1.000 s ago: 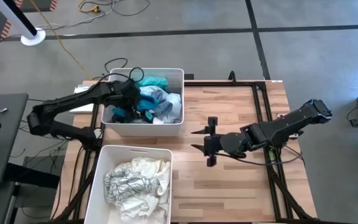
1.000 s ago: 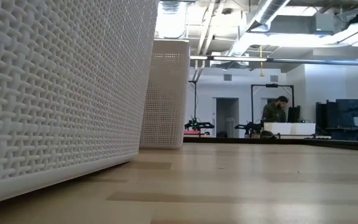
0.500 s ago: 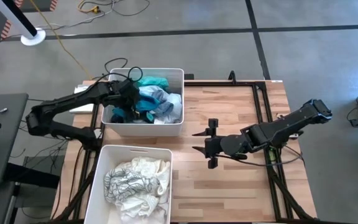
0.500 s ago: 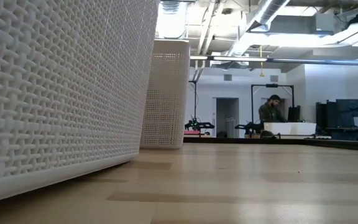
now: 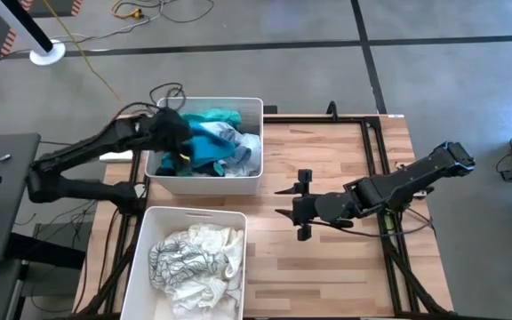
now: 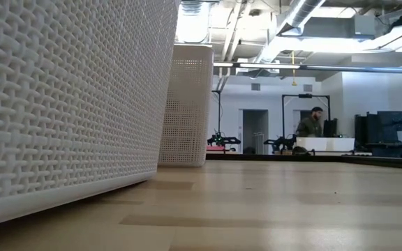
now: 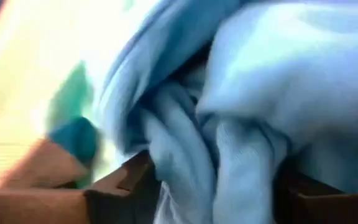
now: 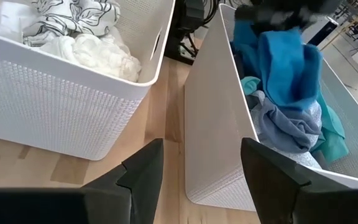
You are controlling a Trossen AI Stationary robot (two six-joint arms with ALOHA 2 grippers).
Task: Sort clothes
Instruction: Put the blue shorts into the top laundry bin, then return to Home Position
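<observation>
**Soft load, tight bin: left arm works over the coloured pile**

The coloured clothes (image 5: 219, 147) lie heaped in the far bin (image 5: 254, 111): teal, bright blue, pale grey and white folds tangled over one another. The white and patterned clothes (image 5: 194, 262) fill the near bin (image 5: 238, 222). All of it looks light, limp and easily snagged; a garment would best be pinched at a raised fold or bunched ridge near the top of the heap, since flat areas give the fingers nothing to close on and a low grab may drag its neighbours along.

The left gripper (image 5: 172, 133) hangs over the left end of the far bin, with bright blue cloth bunched right at it; its wrist view is filled by pale blue folds pressed close. Whether its fingers are clamped on the cloth or parted, I cannot tell.

The right gripper (image 5: 299, 204) waits above the bare table (image 5: 327, 267), fingers spread and holding nothing, pointed toward both bins.

The bin walls stand high and close together, so a lift likely needs to go straight up before travelling. The table to the right of the bins offers open room.
</observation>
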